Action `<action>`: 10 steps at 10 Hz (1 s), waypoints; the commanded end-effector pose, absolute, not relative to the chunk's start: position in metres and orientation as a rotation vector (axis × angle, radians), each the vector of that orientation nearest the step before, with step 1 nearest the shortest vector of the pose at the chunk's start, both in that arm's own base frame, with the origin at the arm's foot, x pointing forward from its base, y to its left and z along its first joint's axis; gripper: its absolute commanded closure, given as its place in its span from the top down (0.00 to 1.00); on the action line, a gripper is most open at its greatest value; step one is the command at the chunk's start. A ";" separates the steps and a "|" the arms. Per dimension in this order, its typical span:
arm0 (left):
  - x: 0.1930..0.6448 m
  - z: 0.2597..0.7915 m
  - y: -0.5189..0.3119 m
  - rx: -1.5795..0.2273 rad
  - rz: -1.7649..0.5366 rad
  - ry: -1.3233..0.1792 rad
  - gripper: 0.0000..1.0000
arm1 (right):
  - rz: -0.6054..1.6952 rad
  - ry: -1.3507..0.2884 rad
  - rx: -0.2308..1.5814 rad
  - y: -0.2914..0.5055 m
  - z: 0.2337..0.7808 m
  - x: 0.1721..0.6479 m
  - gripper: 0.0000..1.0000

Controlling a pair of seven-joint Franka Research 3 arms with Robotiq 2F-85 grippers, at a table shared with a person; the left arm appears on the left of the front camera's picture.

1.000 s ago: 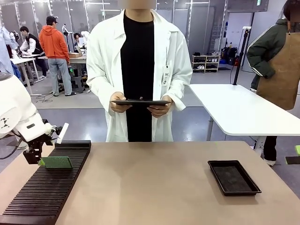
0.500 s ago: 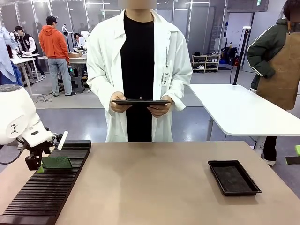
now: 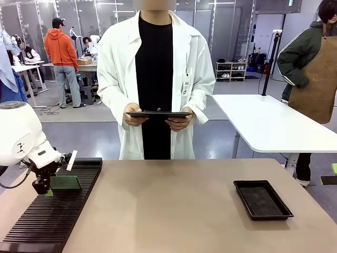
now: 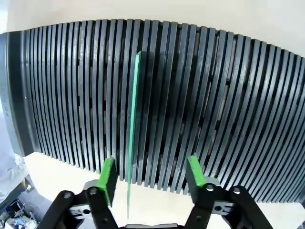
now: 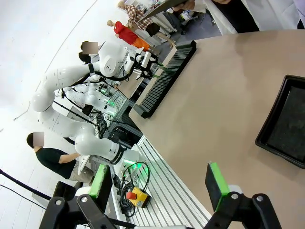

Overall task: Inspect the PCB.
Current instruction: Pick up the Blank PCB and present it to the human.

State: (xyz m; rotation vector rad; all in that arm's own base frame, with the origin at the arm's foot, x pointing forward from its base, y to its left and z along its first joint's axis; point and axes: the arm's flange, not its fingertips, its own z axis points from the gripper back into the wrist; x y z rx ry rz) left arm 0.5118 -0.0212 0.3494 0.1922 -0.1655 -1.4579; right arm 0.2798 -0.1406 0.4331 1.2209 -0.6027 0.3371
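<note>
Here the PCB (image 4: 133, 133) stands on edge in a slot of the black ribbed rack (image 3: 52, 216). The left tool (image 4: 150, 166) straddles it, pads parted and clear of both faces. The right tool (image 5: 157, 179) gapes wide, holding nothing; the black tray (image 3: 271, 216) lies well apart on the surface.

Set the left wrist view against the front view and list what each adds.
Left wrist view: the PCB seen edge-on, upright in a slot of the ribbed rack, between the left end effector's green pads, a gap at each side. Front view: a person holding a tablet, and a black tray on the table's right. Shared: PCB, rack, left end effector.
</note>
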 end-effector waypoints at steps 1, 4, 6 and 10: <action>0.522 0.347 -0.019 0.201 -1.457 -0.167 0.00 | 0.350 -0.618 1.226 -0.142 0.434 0.281 1.00; 0.522 0.348 -0.019 0.187 -1.466 -0.172 0.06 | 0.350 -0.618 1.226 -0.142 0.434 0.281 1.00; 0.522 0.350 -0.016 0.190 -1.465 -0.166 0.00 | 0.350 -0.618 1.226 -0.142 0.434 0.281 1.00; 0.520 0.360 -0.009 0.169 -1.459 -0.151 0.00 | 0.350 -0.618 1.226 -0.142 0.434 0.281 1.00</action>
